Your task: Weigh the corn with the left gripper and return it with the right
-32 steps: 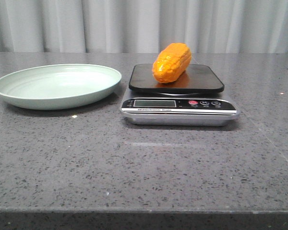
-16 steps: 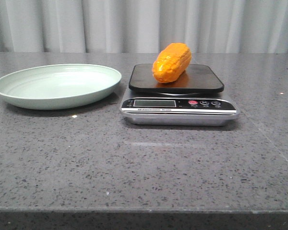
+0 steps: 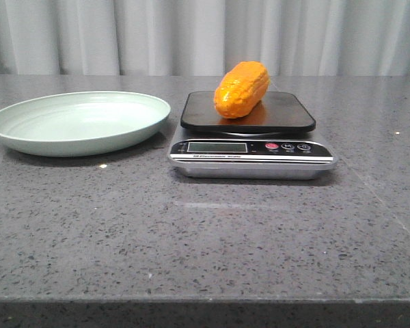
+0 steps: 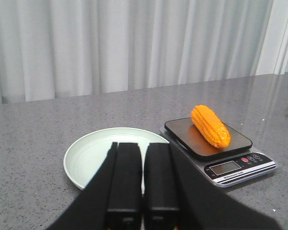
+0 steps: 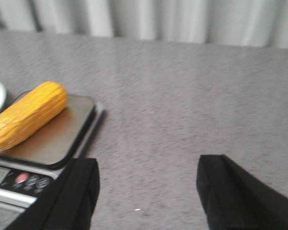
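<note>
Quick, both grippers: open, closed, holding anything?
Left gripper: closed, empty.
Right gripper: open, empty; the corn sits on the scale.

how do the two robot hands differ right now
The left hand has its fingers nearly together, with only a thin gap; the right hand has its fingers spread wide. The left hand sits back over the green plate; the right hand is close beside the scale that bears the corn. Both are black and hold nothing.

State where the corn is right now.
In the front view the corn lies on the scale platform, right of the green plate, with neither gripper touching it.
</note>
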Available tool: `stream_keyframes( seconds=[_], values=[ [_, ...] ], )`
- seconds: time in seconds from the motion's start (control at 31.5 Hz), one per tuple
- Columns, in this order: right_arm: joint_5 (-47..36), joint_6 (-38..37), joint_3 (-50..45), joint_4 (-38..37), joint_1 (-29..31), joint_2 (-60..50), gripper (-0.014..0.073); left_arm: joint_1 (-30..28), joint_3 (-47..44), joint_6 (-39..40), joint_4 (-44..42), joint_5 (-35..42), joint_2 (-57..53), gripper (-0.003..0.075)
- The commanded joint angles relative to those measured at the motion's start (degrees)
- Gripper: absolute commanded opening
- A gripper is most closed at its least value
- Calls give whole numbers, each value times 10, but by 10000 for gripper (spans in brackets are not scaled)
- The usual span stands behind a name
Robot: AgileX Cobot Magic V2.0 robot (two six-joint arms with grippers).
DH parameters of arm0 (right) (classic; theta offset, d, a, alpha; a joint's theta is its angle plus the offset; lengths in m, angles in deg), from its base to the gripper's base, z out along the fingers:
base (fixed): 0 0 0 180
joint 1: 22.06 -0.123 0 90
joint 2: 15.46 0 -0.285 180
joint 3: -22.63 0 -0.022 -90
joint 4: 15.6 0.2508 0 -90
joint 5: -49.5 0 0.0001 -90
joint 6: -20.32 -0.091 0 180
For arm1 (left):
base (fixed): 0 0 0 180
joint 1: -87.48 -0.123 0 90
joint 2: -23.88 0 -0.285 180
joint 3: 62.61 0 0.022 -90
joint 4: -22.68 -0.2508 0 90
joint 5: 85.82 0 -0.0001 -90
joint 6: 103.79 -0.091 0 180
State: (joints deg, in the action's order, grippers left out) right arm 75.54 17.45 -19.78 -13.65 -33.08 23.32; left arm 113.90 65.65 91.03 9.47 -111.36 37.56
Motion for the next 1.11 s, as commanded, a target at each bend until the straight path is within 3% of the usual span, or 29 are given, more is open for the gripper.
stream_keyframes(
  seconds=[0.0, 0.16, 0.25, 0.76, 0.92, 1.08],
  values=[
    [-14, 4, 64, 20, -46, 62, 552, -1, 14, 0, -2, 41, 8, 132],
    [35, -4, 164, 23, -122, 178, 529, -1, 14, 0, -2, 41, 8, 132],
    [59, -55, 236, 23, -151, 260, 507, -1, 14, 0, -2, 41, 8, 132],
    [356, -305, 672, 9, -169, 648, 501, -1, 14, 0, -4, 40, 8, 132],
    [446, -346, 743, -19, -172, 709, 501, -1, 14, 0, -4, 39, 8, 132],
    [456, -363, 751, -37, -186, 738, 501, -1, 14, 0, -4, 39, 8, 132]
  ],
)
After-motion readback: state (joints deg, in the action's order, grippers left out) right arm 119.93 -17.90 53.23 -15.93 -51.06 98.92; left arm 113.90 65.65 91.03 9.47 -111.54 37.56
